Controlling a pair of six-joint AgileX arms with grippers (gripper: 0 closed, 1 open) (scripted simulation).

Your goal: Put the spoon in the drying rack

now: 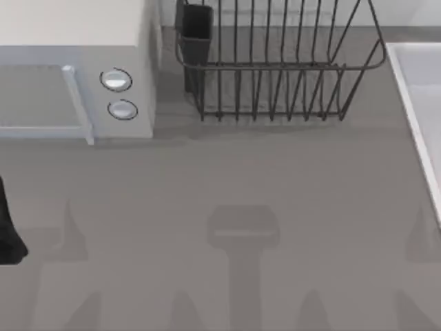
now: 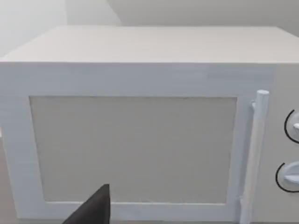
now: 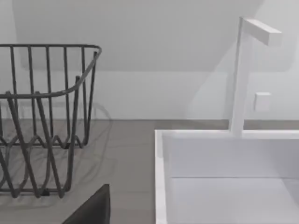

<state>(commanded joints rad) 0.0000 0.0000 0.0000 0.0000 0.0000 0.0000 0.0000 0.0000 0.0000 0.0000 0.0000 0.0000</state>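
risk: no spoon to be seen on the desk (image 1: pixel 227 179), so any reach now could go blind | left gripper (image 1: pixel 8 227) low at the desk's left edge, microwave (image 1: pixel 76 76) ahead, fingers' spread unreadable | drying rack (image 1: pixel 275 69) far off, across the desk | right arm faces rack and sink (image 3: pixel 224 177).
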